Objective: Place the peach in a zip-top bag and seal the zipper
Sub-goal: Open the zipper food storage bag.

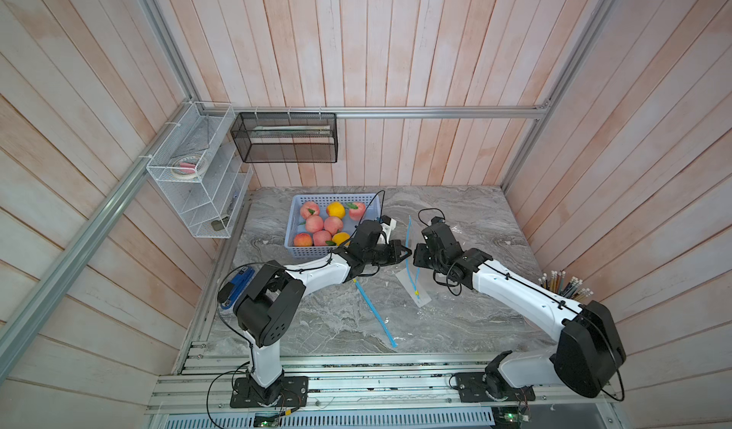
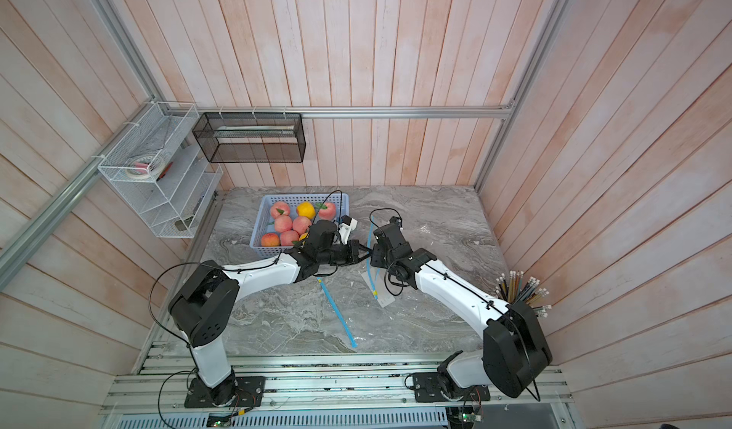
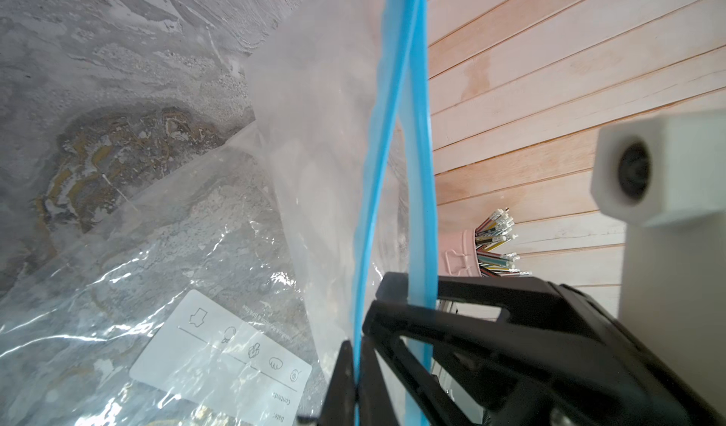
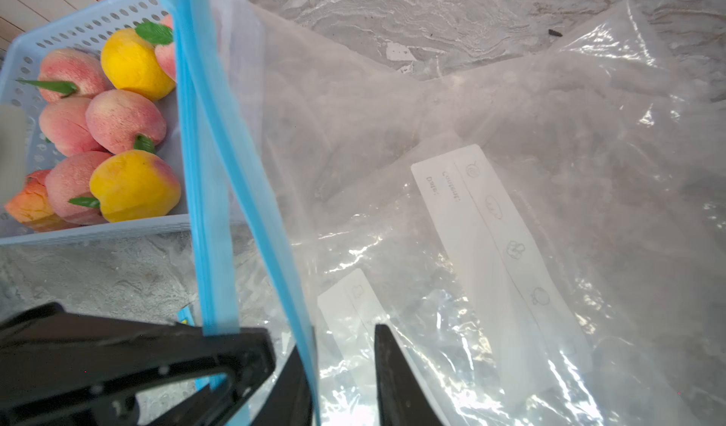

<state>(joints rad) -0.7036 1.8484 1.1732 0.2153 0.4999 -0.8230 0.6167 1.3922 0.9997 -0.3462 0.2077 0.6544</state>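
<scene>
Shows white link shells (image 1: 317, 274), black joint housings (image 1: 263, 312), black bolted base plates (image 1: 295, 387). Carries thin black cables (image 1: 523, 283).

Pretty clearly a robotics lab test cell: a silver aluminium extrusion frame (image 1: 435, 112) boxes in pale pink wood-plank walls (image 1: 396, 43), and two white-and-black robot arms (image 1: 515, 288) sit bolted to slotted metal rails (image 1: 376, 385) beside a grey marble-look tabletop (image 1: 455, 320).

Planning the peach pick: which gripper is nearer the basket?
Left. The left gripper sits just beside the basket, clamped on the zip-top bag; the right gripper is beyond the bag's zipper, farther off.
</scene>
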